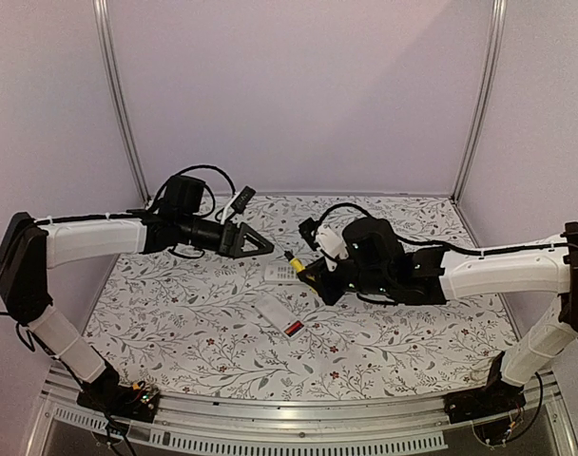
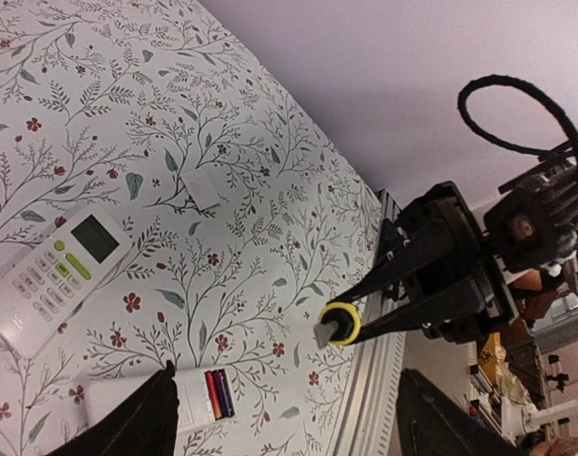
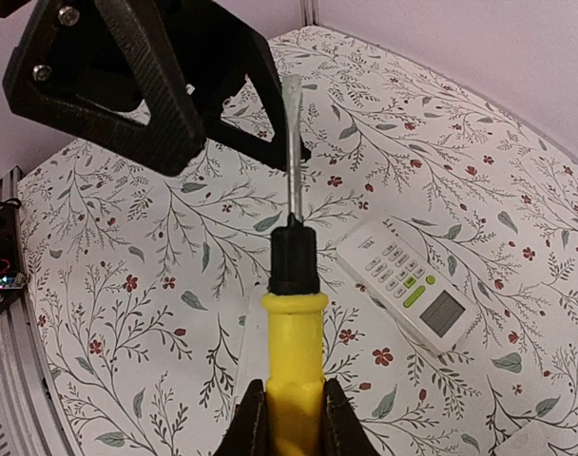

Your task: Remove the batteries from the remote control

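Observation:
A white remote control [image 1: 278, 315] lies back-up at mid-table with its compartment open. The batteries [image 2: 218, 394] sit side by side in it, one red-orange and one dark showing; from above they read as a red patch [image 1: 294, 329]. My right gripper [image 3: 294, 404] is shut on the yellow handle of a screwdriver [image 3: 294, 323], held above the table with its blade pointing at my left gripper [image 1: 267, 245]. The left gripper [image 2: 294, 427] hangs open and empty above the open remote, its fingers [image 2: 142, 418] on either side of the view.
A second white remote [image 2: 56, 275] with a screen and green buttons lies face-up just beyond the open one [image 1: 281, 273]. A small white flat piece [image 2: 203, 190] rests on the floral cloth farther off. The table's metal front rail [image 1: 298, 418] runs along the near edge.

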### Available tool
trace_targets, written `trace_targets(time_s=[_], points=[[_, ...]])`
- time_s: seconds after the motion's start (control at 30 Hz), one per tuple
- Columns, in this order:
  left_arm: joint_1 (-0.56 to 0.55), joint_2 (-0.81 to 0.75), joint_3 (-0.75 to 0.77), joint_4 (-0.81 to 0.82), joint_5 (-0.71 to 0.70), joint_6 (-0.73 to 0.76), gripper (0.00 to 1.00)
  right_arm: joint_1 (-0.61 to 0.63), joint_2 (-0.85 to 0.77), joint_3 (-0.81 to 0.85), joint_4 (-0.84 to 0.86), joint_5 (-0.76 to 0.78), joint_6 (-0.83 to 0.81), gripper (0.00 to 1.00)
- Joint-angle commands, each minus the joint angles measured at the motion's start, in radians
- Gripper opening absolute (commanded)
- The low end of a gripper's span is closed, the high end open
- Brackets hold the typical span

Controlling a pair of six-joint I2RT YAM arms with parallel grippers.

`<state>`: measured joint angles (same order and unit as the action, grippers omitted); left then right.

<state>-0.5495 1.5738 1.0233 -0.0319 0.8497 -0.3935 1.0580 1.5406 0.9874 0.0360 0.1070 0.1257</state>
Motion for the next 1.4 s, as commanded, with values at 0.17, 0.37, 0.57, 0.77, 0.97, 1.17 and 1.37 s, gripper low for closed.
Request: trace_targets(time_s=[0.17, 0.37, 0.57, 0.77, 0.97, 1.17, 1.37], points=[[-0.013, 0.027, -0.028, 0.099, 0.085, -0.062, 0.64, 0.027, 0.049, 0.049, 0.035, 0.000, -0.066, 0.00], [-0.009, 0.036, -0.028, 0.108, 0.087, -0.074, 0.48, 0.040, 0.059, 0.057, 0.047, -0.011, -0.071, 0.00], [-0.007, 0.035, -0.033, 0.122, 0.097, -0.085, 0.33, 0.048, 0.071, 0.057, 0.044, 0.000, -0.078, 0.00], [-0.006, 0.041, -0.033, 0.129, 0.107, -0.091, 0.16, 0.048, 0.073, 0.059, 0.048, 0.008, -0.082, 0.00], [-0.007, 0.042, -0.034, 0.133, 0.113, -0.096, 0.03, 0.049, 0.082, 0.058, 0.051, 0.021, -0.082, 0.00], [-0.003, 0.039, -0.036, 0.143, 0.123, -0.109, 0.00, 0.048, 0.068, 0.030, 0.090, 0.090, -0.037, 0.08], [0.011, -0.022, -0.056, 0.202, 0.089, -0.155, 0.00, 0.036, -0.006, -0.056, 0.240, 0.090, 0.068, 0.65]])
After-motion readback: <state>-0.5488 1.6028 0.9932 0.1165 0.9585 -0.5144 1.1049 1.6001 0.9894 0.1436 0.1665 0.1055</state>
